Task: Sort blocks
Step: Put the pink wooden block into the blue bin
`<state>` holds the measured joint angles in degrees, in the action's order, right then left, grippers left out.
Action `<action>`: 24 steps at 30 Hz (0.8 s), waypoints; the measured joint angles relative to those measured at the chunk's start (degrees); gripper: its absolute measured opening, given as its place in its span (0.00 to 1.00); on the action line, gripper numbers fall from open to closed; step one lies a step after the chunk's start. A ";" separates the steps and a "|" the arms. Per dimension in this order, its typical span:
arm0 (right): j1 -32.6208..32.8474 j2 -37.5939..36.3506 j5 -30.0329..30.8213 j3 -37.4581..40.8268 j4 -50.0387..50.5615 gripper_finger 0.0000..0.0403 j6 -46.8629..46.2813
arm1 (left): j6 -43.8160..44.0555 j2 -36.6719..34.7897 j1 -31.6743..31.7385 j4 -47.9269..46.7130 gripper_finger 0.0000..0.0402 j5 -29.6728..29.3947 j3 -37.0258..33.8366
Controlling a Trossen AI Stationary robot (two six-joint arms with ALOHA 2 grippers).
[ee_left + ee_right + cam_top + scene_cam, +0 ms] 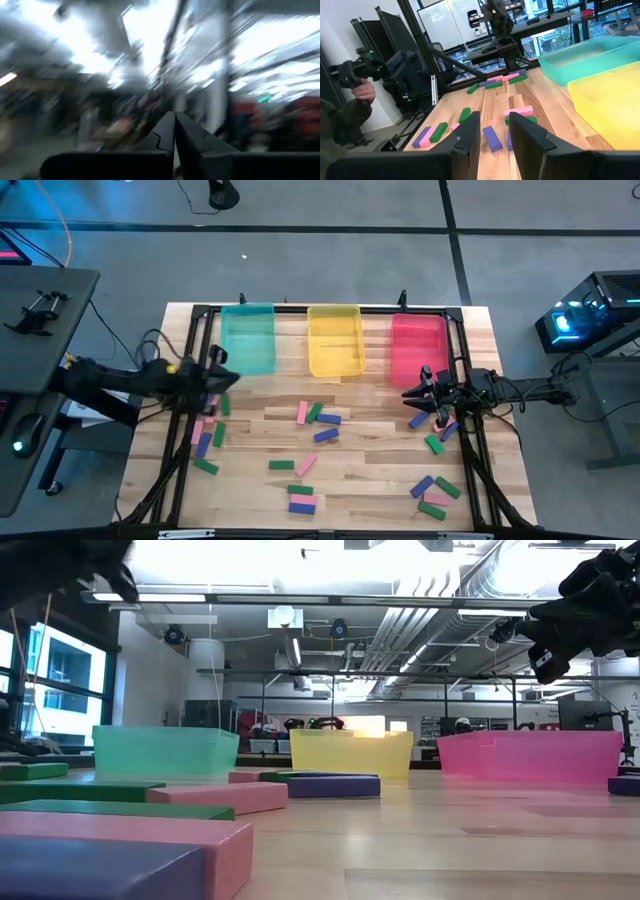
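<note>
Small pink, green and blue blocks lie flat and scattered over the wooden table: a pink block point(302, 413) and a blue block point(325, 435) mid-table, a green block point(205, 466) near the left, and more by the right arm point(437, 442). My left gripper point(230, 378) hovers at the table's left, in front of the teal tray point(248, 340). In its blurred wrist view, the left gripper point(174, 131) is shut and empty, raised toward the room. My right gripper point(408, 393) hangs open and level at the right. The right gripper point(494, 129) has nothing between its fingers.
A yellow tray point(334, 340) and a red tray point(419, 345) stand beside the teal one along the far edge. A black frame point(190, 330) borders the table. A person's hand point(364, 90) holds a device beyond the table's near edge.
</note>
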<state>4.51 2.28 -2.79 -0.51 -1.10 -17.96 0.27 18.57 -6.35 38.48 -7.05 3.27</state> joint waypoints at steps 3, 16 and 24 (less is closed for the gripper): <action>0.02 0.00 0.02 0.00 0.00 0.22 0.00 | 0.67 11.75 -2.88 -4.86 0.00 -11.54 5.19; 0.00 0.00 0.02 -0.01 0.00 0.22 0.00 | 41.65 49.50 -14.21 -72.54 0.00 -17.70 40.49; 0.01 0.00 0.02 0.00 0.00 0.22 0.00 | 51.92 61.35 -27.18 -75.97 0.00 -10.14 43.56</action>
<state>4.53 2.28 -2.76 -0.51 -1.10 -17.96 52.19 79.92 -33.53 -37.49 -17.19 46.83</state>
